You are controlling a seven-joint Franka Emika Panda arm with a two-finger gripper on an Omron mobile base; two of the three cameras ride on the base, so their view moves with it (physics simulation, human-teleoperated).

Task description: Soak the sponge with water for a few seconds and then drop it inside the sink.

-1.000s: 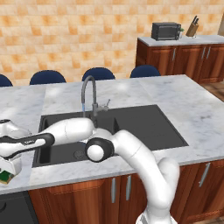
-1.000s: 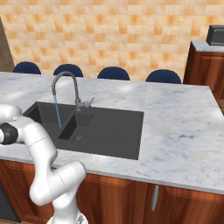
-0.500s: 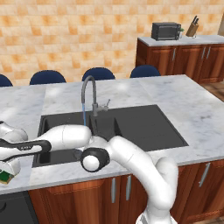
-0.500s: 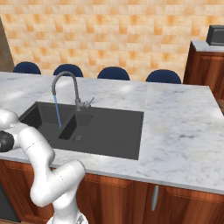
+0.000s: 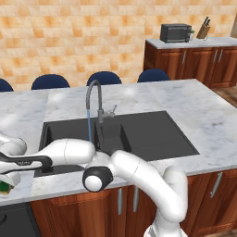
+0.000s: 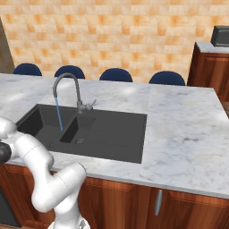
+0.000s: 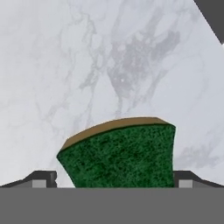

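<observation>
The sponge [image 7: 118, 155] lies on the marble counter with its dark green scouring side facing the hand camera and a yellow edge along the top. My gripper [image 7: 114, 179] is open, one fingertip [image 7: 43, 178] on each side of the sponge, close to its ends. From the left base the sponge [image 5: 4, 187] is a small green and yellow block at the counter's front left corner, under my hand [image 5: 9, 178]. The water [image 5: 89, 122] runs in a thin blue stream from the faucet [image 5: 95, 92] into the dark sink [image 5: 152, 134], well to the right of the sponge.
From the right base, the stream [image 6: 59, 116] falls from the gooseneck faucet [image 6: 67, 82] into the left basin of the sink [image 6: 116, 134]. Blue chair backs [image 5: 105, 77] line the counter's far edge. A microwave [image 5: 175, 32] and knife block stand on the back counter.
The arm has sunk lower, its elbow dropping toward the counter's front edge, and the hand has come down over the sponge. The sponge has not moved.
</observation>
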